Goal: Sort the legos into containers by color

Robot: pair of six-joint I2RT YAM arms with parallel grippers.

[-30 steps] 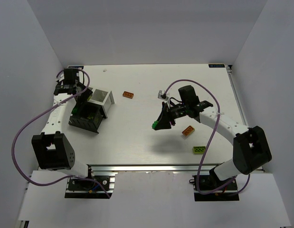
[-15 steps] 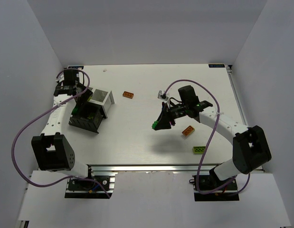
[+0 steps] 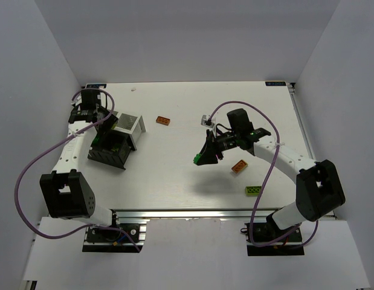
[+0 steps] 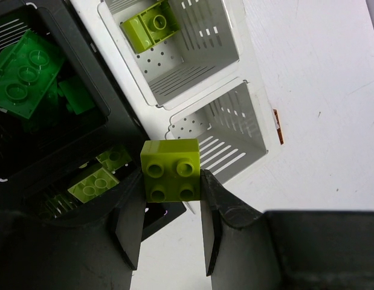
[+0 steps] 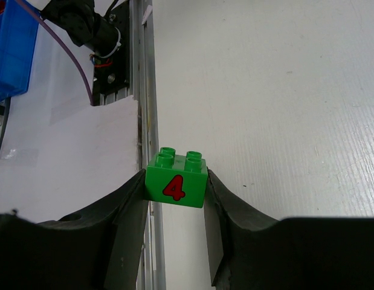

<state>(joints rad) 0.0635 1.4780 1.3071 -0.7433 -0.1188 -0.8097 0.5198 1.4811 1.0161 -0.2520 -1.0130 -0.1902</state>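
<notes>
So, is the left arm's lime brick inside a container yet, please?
Out: the lime brick is clamped between the left jaws, near the white container.

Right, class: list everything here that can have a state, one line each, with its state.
Left gripper: jaws shut on lime brick, over the containers.
Right gripper: jaws shut on green brick marked 4, above the table.
White container: open-topped, holds one lime piece.
Black container: open-topped, holds green pieces and lime pieces.
Orange bricks: two, loose on table.
Spare lime brick: loose on table.
</notes>
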